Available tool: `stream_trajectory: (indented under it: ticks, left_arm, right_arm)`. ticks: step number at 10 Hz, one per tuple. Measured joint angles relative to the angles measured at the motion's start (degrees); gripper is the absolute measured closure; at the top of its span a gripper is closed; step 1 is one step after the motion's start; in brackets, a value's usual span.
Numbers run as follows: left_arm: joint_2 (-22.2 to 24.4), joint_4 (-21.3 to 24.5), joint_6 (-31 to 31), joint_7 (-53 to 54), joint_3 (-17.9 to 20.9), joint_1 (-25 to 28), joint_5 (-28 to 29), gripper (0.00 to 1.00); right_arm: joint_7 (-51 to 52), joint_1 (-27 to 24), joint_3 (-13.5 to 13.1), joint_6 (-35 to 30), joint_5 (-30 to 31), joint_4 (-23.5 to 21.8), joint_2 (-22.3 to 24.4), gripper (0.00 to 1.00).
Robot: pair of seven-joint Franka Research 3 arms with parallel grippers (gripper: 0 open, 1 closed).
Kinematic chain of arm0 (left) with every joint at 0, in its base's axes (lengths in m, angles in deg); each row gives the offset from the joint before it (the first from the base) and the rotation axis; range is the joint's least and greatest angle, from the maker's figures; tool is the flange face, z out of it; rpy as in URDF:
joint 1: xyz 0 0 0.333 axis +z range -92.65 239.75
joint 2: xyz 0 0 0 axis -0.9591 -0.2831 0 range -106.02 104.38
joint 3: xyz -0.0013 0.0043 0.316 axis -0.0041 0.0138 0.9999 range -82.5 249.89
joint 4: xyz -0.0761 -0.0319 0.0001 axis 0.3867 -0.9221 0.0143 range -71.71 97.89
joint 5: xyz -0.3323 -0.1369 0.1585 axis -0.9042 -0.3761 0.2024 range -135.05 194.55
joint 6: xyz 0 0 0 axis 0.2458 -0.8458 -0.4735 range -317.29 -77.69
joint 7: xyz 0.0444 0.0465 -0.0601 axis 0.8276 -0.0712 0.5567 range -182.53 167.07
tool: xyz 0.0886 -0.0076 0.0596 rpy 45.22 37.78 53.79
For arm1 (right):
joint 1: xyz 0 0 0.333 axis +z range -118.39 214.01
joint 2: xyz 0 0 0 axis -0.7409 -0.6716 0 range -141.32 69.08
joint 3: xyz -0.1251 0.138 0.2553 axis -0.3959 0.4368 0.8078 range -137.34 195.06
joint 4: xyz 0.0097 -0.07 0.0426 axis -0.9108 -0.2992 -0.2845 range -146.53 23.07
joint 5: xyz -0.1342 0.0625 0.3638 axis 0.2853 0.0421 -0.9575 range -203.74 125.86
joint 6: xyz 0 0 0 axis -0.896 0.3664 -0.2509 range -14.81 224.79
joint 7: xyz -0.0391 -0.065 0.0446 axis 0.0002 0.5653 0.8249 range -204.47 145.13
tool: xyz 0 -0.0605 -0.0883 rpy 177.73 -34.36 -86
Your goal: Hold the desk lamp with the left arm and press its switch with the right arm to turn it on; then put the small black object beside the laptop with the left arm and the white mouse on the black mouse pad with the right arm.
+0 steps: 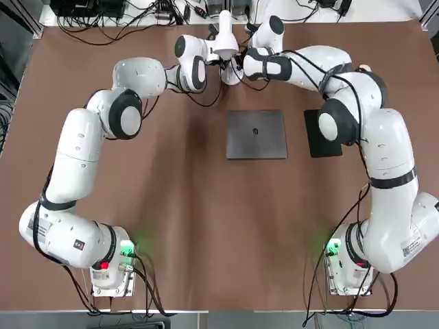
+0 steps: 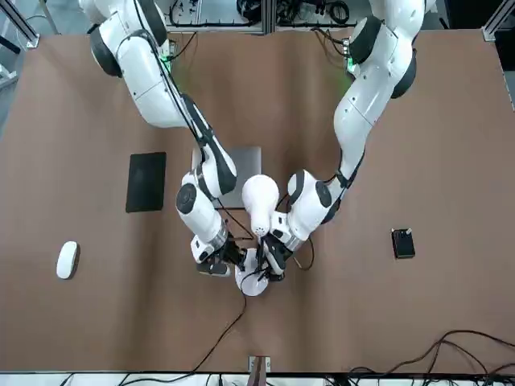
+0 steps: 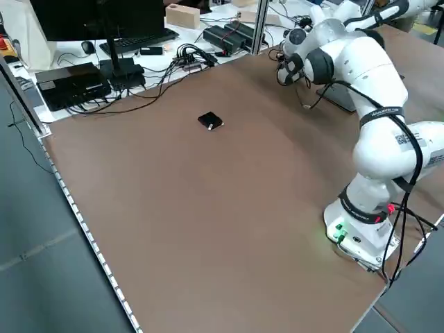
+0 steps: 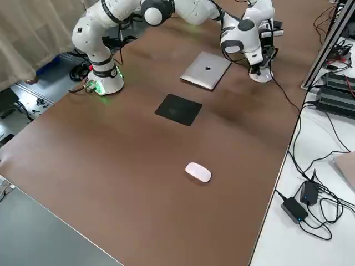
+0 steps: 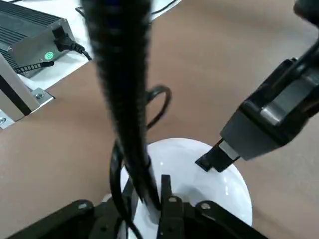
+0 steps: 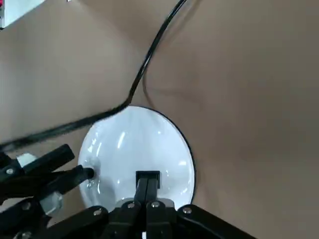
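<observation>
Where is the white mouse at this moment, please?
The white mouse lies alone on the bare table at the far left of the front view, on the robot's right side, beyond the black mouse pad and not on it.

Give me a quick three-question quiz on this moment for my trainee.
1. True or false: the mouse lies on the pad.
2. What are the left jaws clamped on? A: the lamp, at its neck. B: the laptop. C: the block.
3. Fill in: the right jaws, shut, have their tips over the lamp's round ____.

Key: 1 false, it lies on bare table apart from the pad; 2 A; 3 base.
</observation>
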Motion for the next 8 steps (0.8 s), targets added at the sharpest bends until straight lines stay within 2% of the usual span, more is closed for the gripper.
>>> stream_trajectory:
  ticks: [8]
  left_arm:
    - [-0.01,0.00,0.00,-0.07,-0.01,-0.01,0.00,0.80]
  right_arm:
    - [0.00,0.04,0.02,0.00,0.00,0.92,-0.37,0.99]
